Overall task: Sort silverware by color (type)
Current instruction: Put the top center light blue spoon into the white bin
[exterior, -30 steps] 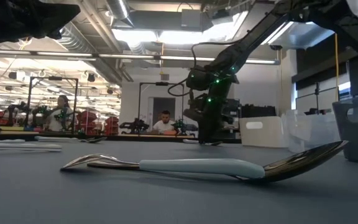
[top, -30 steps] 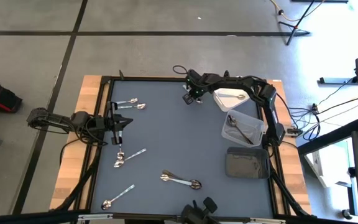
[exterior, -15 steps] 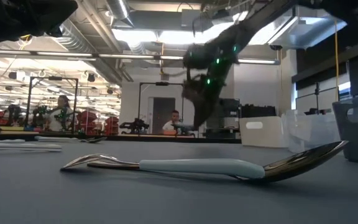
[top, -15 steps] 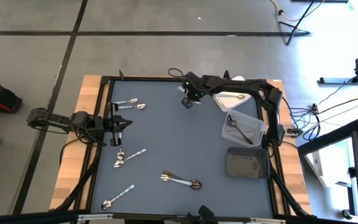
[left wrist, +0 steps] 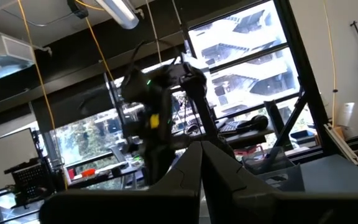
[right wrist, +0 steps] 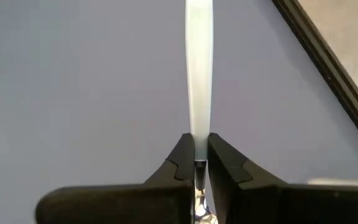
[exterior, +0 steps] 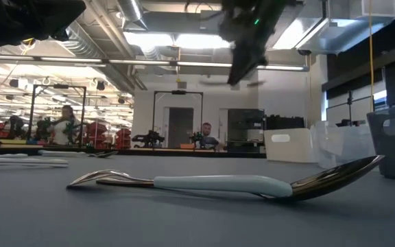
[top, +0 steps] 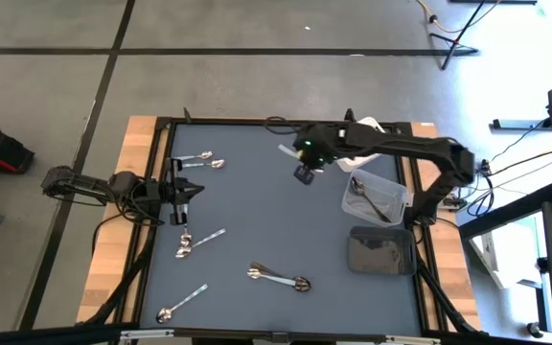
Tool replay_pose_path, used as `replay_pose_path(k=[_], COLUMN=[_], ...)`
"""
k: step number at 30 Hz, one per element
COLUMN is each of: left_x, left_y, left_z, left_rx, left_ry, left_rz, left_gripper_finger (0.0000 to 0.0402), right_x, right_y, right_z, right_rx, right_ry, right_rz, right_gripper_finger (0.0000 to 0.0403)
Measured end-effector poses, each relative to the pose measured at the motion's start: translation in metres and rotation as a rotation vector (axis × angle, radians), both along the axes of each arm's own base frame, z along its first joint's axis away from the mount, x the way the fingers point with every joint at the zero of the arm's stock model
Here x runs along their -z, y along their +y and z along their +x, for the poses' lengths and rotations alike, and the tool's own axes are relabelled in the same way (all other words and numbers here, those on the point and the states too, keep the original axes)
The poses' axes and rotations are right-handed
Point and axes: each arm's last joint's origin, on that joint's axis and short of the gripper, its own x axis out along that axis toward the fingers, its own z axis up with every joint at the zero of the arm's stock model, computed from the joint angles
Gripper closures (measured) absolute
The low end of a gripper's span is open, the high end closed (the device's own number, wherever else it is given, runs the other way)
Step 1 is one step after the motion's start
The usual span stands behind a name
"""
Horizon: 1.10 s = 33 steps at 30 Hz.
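Right wrist view: right tool [right wrist: 196,155] clamped on pale-handled spoon [right wrist: 198,74], handle protruding beyond fingertips.

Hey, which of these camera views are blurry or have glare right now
Low view: ceiling lights glare, the raised right claw is smeared, the near spoon is sharp. Left wrist view: bright windows, dim foreground. Right wrist view: the held spoon looks soft. High view: glare on the floor at upper right, table evenly lit.

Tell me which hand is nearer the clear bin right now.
Right. The right hand, shut on a spoon, hangs just left of the clear bin. The left hand sits shut at the table's far left edge.
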Motion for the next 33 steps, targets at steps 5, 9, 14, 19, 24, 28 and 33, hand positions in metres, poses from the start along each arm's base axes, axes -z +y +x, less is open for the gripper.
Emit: replay_pose_path(k=[5,9,14,19,24,28,33], left_x=[0.0,0.0,0.0,0.0,0.0,0.0,0.0], left_y=[0.0,0.0,0.0,0.0,0.0,0.0,0.0], left_z=[0.0,0.0,0.0,0.0,0.0,0.0,0.0], left_rx=[0.0,0.0,0.0,-0.001,-0.001,-0.001,-0.007], left_ry=[0.0,0.001,0.001,0.001,0.001,0.001,0.001], left_rz=[0.0,0.0,0.0,0.0,0.0,0.0,0.0], left_gripper_finger=[0.0399,0.0399,0.0399,0.0399,0.0399,0.0399,0.0399], right_x=[-0.028,-0.043,-0.043,-0.018,0.0,0.007,0.014], right_y=[0.017,0.025,0.025,0.015,-0.003,-0.017,-0.034], right_z=[-0.032,-0.055,-0.077,-0.099,-0.124,-0.136,-0.142], right_rx=[0.062,0.108,0.116,0.15,0.236,0.294,0.319], right_ry=[0.021,0.05,0.098,0.179,0.189,0.176,0.172], right_rz=[-0.019,-0.064,-0.145,-0.136,-0.076,-0.047,-0.044], right_gripper_finger=[0.0389,0.0389,0.0388,0.0388,0.0388,0.0388,0.0388])
